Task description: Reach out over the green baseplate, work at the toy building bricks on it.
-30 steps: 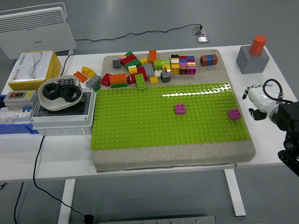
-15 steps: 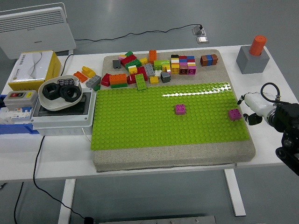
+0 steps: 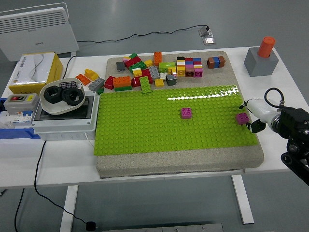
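The green baseplate (image 3: 145, 123) lies on a beige mat in the middle of the table. Two magenta bricks stand on it: one (image 3: 186, 113) near the centre, another (image 3: 241, 118) at the right edge. My right hand (image 3: 253, 115), white fingers on a black arm, comes in from the right and sits right beside that right-edge brick, fingers spread around its right side without closing on it. A heap of loose coloured bricks (image 3: 159, 70) lies behind the plate. The left arm is out of view.
A grey block with an orange cylinder (image 3: 262, 56) stands at the back right. At the left are a white box holding a bowl of black rings (image 3: 62, 96), a yellow box (image 3: 35, 72) and a switch unit (image 3: 19, 104).
My right hand has moved left, from off the plate's right side to just beside the magenta brick at the right edge.
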Available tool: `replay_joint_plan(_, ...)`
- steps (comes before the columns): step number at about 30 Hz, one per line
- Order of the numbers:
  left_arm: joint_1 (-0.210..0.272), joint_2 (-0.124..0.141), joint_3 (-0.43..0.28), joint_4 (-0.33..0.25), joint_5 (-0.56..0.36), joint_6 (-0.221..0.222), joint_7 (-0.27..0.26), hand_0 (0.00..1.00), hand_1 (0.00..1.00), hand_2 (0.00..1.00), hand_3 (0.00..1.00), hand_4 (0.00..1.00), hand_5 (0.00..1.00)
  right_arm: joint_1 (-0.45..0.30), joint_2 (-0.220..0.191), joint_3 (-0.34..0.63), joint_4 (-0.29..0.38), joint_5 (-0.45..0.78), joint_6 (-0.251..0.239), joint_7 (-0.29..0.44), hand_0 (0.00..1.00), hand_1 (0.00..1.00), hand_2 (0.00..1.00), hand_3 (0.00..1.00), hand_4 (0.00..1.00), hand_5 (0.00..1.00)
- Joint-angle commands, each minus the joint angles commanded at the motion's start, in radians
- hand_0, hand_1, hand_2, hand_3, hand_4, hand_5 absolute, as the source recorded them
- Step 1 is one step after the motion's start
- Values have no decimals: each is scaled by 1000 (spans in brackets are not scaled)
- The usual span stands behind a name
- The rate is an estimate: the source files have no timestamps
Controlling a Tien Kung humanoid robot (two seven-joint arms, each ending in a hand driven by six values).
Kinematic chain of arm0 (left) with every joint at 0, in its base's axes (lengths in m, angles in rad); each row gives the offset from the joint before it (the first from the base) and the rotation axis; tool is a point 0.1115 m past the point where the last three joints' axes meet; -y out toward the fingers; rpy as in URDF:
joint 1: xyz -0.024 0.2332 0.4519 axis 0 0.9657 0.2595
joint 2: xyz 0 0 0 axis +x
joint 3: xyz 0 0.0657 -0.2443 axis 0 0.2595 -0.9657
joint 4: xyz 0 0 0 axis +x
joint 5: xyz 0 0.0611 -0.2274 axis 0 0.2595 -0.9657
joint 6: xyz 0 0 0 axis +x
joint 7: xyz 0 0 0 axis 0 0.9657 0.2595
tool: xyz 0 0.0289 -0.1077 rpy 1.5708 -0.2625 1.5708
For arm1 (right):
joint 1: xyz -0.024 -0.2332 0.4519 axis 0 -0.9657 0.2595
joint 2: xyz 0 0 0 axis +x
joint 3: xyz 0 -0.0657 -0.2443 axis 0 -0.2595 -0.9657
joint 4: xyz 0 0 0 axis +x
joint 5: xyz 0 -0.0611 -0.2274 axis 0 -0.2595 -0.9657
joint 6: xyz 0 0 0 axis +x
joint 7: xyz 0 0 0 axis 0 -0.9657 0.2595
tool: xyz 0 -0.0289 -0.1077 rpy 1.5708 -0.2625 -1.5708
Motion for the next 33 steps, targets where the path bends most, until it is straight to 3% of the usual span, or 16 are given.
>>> replay_joint_plan(9,0,0,2,0,-2,1,-1,757,687,608,472,579,347,8,11,-6,-37,5,-22,10,910,944,952,805,618,2)
replay_joint_plan(10,0,0,2,0,-2,1,-1,756,686,607,471,580,345,8,11,-6,-39,5,-24,11,906,935,938,670,626,12)
replay_joint_plan(33,-1,0,0,0,0,1,-1,756,687,607,469,583,344,10,18,-9,-66,15,-44,23,897,922,925,654,632,25)
